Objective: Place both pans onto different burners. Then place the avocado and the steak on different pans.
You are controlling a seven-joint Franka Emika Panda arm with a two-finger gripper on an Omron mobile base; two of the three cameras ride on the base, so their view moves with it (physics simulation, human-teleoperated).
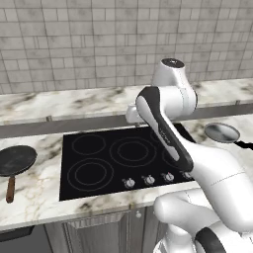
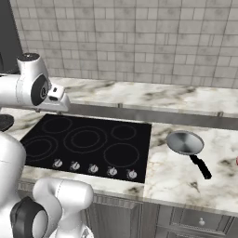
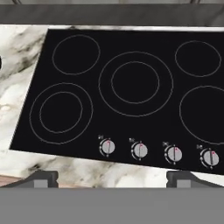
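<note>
Judging by how things lie, the first step is not yet done: both pans sit off the cooktop [image 1: 126,163], so no burner carries anything. The dark pan [image 1: 17,160] with its wooden handle rests on the desk [image 1: 34,190] just left of the cooktop, and the silver pan [image 2: 185,142] with the black handle lies on the desk just right of the cooktop, its handle pointing away from the cooktop toward the front. Both pans look empty. The gripper [image 3: 111,178] hangs above the cooktop's front edge, over the row of knobs [image 3: 158,151], its fingertips [image 3: 43,177] spread wide with nothing between them. The next move likely calls for swinging the arm out to one of the pans, taking it by its rim or handle, and carrying it to a ring such as the large centre burner [image 3: 135,83]. A red sliver at the far right desk edge, well right of the cooktop, may be the steak; the avocado's place cannot be told
</note>
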